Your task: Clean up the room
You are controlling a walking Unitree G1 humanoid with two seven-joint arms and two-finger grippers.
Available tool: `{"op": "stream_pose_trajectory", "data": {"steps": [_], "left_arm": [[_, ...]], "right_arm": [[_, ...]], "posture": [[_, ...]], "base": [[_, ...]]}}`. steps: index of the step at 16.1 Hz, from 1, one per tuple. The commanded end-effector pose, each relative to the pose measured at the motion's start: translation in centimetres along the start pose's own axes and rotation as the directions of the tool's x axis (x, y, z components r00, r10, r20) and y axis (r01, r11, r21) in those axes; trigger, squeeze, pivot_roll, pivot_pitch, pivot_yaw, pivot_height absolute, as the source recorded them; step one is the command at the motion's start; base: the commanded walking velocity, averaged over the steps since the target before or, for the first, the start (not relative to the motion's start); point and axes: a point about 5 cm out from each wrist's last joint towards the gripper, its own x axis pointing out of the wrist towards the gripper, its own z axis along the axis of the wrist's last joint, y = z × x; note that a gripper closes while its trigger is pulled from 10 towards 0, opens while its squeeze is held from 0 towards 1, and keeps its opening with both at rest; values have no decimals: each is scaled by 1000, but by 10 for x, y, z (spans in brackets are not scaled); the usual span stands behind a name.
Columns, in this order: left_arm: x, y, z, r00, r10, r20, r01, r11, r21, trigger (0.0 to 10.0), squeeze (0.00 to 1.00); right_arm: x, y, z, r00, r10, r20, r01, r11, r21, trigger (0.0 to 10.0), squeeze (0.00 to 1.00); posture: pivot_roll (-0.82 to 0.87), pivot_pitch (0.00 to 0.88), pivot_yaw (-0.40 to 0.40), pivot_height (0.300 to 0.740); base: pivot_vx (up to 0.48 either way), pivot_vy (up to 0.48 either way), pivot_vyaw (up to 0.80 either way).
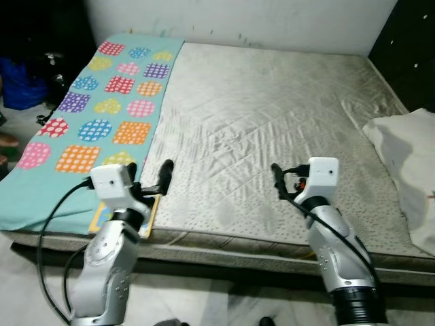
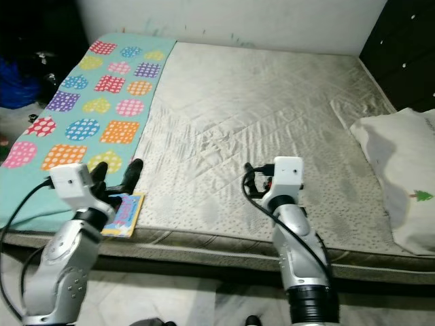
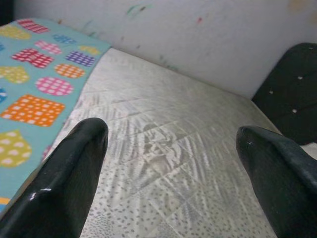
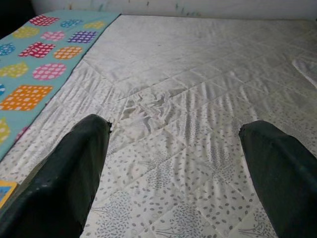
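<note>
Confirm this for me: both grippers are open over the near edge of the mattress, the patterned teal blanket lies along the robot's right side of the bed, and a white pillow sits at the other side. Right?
Not quite. The teal blanket lies along the robot's left side of the mattress, as the left eye view shows, and the white pillow sits at the right. The left gripper and right gripper are open over the near edge.

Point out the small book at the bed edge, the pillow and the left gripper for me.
small book (image 2: 126, 214), right eye view, middle of its colourful cover.
pillow (image 2: 401, 170), right eye view, its white top face.
left gripper (image 1: 151, 171), left eye view, midway between its black fingertips.
</note>
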Motion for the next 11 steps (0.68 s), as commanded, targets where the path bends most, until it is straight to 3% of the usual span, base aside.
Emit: {"op": "stream_pose_trajectory", "data": {"steps": [1, 8, 11], "left_arm": [[-2, 4, 0, 1000, 24, -3, -24, 1000, 15, 10000, 0], [-2, 5, 4, 1000, 8, 22, -8, 1000, -10, 10000, 0], [-2, 4, 4, 1000, 5, 22, -5, 1000, -13, 10000, 0]], "right_arm": [[1, 3, 0, 1000, 6, -2, -6, 1000, 5, 10000, 0], [1, 2, -1, 1000, 3, -7, -3, 1000, 3, 10000, 0], [1, 2, -3, 1000, 4, -13, -3, 1000, 3, 10000, 0]], "posture": [[5, 128, 6, 740], [5, 135, 6, 740], [6, 136, 6, 740]], "base": [[0, 0, 0], [0, 0, 0], [285, 0, -160]]}}
